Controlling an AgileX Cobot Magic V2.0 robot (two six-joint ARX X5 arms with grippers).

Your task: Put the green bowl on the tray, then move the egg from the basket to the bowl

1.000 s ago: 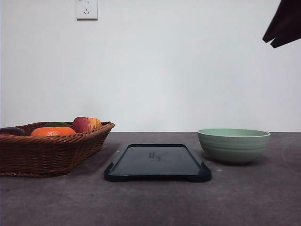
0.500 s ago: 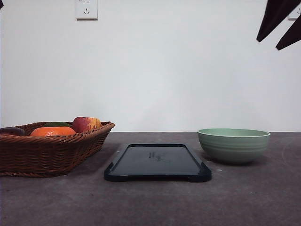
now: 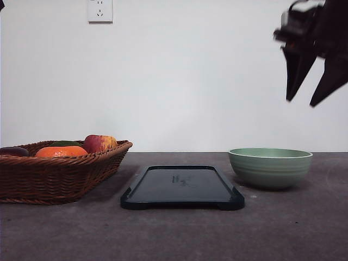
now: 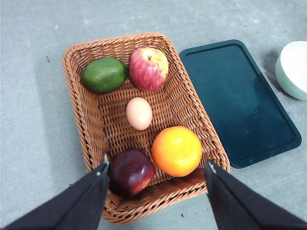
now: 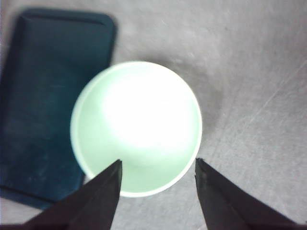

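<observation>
The pale green bowl (image 3: pixel 270 167) stands empty on the table to the right of the black tray (image 3: pixel 182 187). My right gripper (image 3: pixel 303 101) hangs open high above the bowl (image 5: pixel 136 127), its fingers (image 5: pixel 103 189) spread over the near rim. The tray (image 5: pixel 45 100) lies bare beside the bowl. At the left, the wicker basket (image 3: pixel 54 173) holds fruit. The left wrist view looks down into the basket (image 4: pixel 86 115), where a tan egg (image 4: pixel 139 113) lies in the middle. My left gripper (image 4: pixel 157 165) is open well above the basket's near end.
Around the egg lie an avocado (image 4: pixel 104 74), a red apple (image 4: pixel 148 68), an orange (image 4: pixel 177 150) and a dark plum (image 4: pixel 130 171). The tray (image 4: pixel 240 100) sits between basket and bowl (image 4: pixel 293 69). A wall socket (image 3: pixel 100 10) is on the back wall.
My right gripper has come down and leftward from the top right corner to above the bowl, with its fingers spread. The bowl, tray and basket have not moved.
</observation>
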